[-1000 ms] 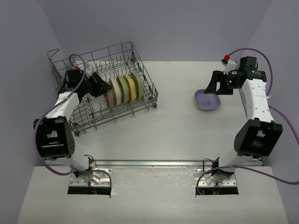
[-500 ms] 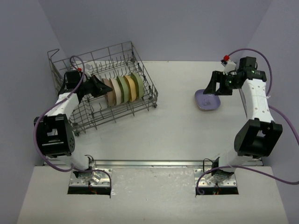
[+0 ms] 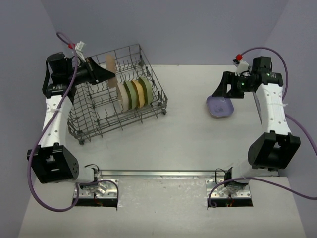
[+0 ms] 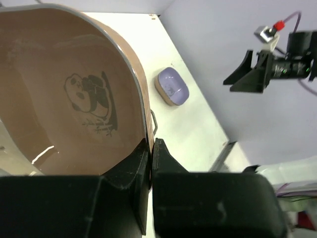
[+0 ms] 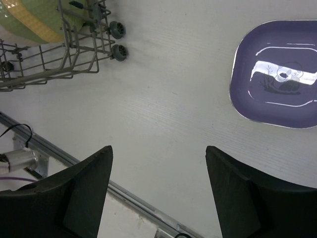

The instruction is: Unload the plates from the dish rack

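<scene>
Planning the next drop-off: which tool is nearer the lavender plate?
Right. The right tool hovers open close by the lavender plate; the left tool is far off over the dish rack, shut on a brown plate.

- The brown plate (image 4: 74,99) is showing a black panda drawing on its inner face
- The lavender plate (image 5: 277,74), right of the grey wire dish rack (image 3: 161,94), is showing a panda print
- Inside the dish rack, the plates (image 3: 134,93) are showing cream, green, yellow and olive

left end effector (image 3: 110,75) – clamps tan plate (image 3: 110,62) | above dish rack (image 3: 99,112)
</scene>
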### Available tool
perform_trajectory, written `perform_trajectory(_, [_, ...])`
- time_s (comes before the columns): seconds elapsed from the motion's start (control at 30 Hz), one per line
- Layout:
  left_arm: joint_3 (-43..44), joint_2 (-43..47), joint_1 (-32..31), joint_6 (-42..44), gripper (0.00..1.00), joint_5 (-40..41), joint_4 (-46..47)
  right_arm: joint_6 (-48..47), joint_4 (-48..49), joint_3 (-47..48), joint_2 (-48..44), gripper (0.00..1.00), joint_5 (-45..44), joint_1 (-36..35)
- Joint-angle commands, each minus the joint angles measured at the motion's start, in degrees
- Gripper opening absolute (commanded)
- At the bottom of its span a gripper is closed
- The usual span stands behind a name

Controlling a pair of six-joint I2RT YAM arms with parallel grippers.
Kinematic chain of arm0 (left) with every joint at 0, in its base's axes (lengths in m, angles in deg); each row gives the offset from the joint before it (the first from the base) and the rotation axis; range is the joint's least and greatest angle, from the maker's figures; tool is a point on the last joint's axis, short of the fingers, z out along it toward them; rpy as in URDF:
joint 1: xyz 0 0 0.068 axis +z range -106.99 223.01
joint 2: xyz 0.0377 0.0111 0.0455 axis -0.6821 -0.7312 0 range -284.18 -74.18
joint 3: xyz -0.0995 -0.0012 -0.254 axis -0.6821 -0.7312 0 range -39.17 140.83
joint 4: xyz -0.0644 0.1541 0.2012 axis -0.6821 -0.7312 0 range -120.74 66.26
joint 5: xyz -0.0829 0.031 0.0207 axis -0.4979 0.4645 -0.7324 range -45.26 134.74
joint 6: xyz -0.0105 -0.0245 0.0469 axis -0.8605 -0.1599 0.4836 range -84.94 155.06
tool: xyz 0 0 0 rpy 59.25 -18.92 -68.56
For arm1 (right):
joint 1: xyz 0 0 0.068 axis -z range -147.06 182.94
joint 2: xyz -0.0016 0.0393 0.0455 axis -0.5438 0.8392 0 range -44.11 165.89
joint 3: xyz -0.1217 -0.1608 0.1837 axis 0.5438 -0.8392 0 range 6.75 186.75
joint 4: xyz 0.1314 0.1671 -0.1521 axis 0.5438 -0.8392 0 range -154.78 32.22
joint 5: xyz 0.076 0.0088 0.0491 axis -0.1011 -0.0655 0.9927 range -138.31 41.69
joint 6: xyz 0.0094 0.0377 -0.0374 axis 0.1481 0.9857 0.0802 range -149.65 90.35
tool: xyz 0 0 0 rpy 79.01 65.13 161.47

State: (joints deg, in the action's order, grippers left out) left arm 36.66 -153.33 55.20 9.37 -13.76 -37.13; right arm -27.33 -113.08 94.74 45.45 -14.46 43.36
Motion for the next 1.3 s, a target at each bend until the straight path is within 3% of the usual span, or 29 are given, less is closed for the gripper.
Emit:
perform_trajectory(0.0, [8.4, 2.5, -4.9, 25.9, 0.00, 0.7, -15.3, 2.8, 0.0, 5.4, -2.8, 0.76, 2.6, -1.2])
perform_trajectory(0.1, [10.9, 4.9, -15.4, 45.4, 0.00, 12.1, -26.2, 3.5, -0.8, 7.8, -3.1, 0.76, 3.1, -1.8])
perform_trajectory(0.13, [9.8, 7.3, -23.1, 54.2, 0.00, 16.5, -28.6, 3.9, -1.3, 9.1, -3.2, 0.76, 3.7, -2.1])
perform_trajectory(0.23, [6.3, 11.4, -37.0, 67.0, 0.00, 34.9, -29.7, 5.3, -1.6, 9.2, -3.9, 0.76, 4.1, -3.4])
perform_trajectory(0.47, [-4.5, 11.8, -67.8, 84.1, 0.00, 65.6, -33.8, 10.6, 3.6, 2.0, -8.1, 0.71, 0.7, -12.2])
perform_trajectory(0.63, [-7.4, 9.3, -72.4, 88.7, 0.00, 73.2, -32.7, 13.3, 6.3, -4.3, -10.5, 0.66, -2.0, -17.8])
perform_trajectory(0.93, [-3.9, 3.7, -73.2, 84.4, 0.00, 72.2, -31.4, 15.6, 10.6, -11.1, -12.8, 0.59, -5.6, -23.7])
perform_trajectory(1.27, [-10.8, 8.7, -77.3, 92.3, 0.00, 67.7, -32.1, 3.3, 14.0, -9.1, -10.4, 0.59, -10.0, -34.1])
